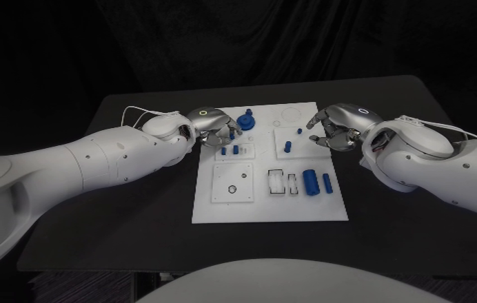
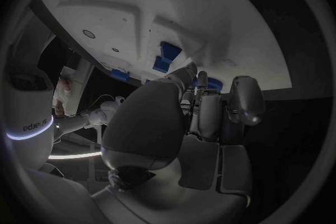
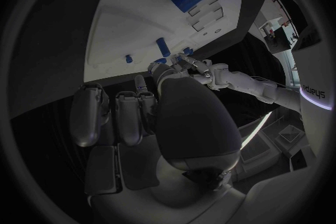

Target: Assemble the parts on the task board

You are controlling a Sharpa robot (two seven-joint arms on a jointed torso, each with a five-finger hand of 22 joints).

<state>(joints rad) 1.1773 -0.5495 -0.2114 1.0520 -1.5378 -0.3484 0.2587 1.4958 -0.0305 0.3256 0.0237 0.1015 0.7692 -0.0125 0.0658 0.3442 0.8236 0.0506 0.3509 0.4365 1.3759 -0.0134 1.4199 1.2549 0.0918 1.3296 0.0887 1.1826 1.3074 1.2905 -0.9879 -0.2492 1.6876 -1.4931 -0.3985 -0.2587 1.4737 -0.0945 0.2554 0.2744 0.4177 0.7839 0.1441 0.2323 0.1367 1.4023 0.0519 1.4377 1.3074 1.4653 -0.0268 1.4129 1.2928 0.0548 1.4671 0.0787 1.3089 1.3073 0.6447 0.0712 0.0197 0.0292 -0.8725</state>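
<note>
The white task board (image 1: 268, 200) lies mid-table. A low, round blue part (image 1: 247, 120) lies near its far left corner, with two small blue pegs (image 1: 229, 150) in front of it. A blue peg (image 1: 288, 144) and a small blue piece (image 1: 300, 132) stand in the far right block. A thick blue cylinder (image 1: 310, 181) and a thin blue rod (image 1: 327, 184) lie near the right edge. My left hand (image 1: 214, 127) hovers just left of the round part, fingers (image 2: 203, 106) pointing at the board, a small blue peg seen between them. My right hand (image 1: 338, 125) hangs at the board's far right edge, fingers (image 3: 129, 117) loosely bent and holding nothing.
The board also has a round recess (image 1: 289, 115) at the far edge, a plate with an oval hole (image 1: 233, 188) at front left, and rectangular slots (image 1: 283, 183) in the middle. Black table (image 1: 129, 234) surrounds the board, and a dark curtain hangs behind.
</note>
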